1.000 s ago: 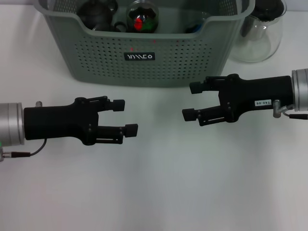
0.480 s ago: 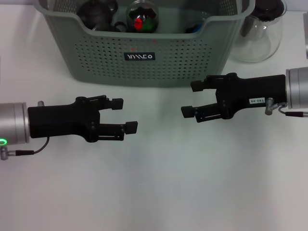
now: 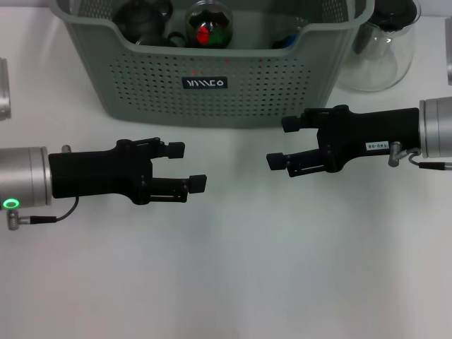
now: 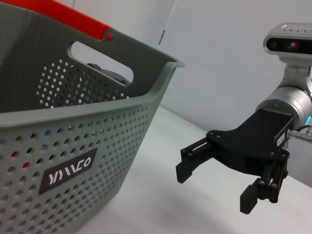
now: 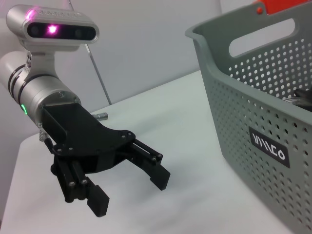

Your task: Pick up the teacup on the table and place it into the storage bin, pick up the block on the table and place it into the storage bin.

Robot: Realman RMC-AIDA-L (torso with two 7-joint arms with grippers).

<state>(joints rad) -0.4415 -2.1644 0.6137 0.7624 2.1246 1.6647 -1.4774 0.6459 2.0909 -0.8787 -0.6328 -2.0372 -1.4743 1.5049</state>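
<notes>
The grey-green perforated storage bin stands at the far middle of the white table. Inside it lie a dark teacup-like vessel and a dark round thing with red and green spots. I see no teacup or block on the table itself. My left gripper is open and empty, low over the table in front of the bin's left half. My right gripper is open and empty in front of the bin's right corner. The left wrist view shows the bin and the right gripper. The right wrist view shows the left gripper and the bin.
A clear glass jug with a dark lid stands to the right of the bin. A metal object shows at the left edge. The two grippers face each other with a gap of bare white table between them.
My left arm has moved slightly to the right, toward the middle. The right gripper has barely shifted. Both stay open and empty.
</notes>
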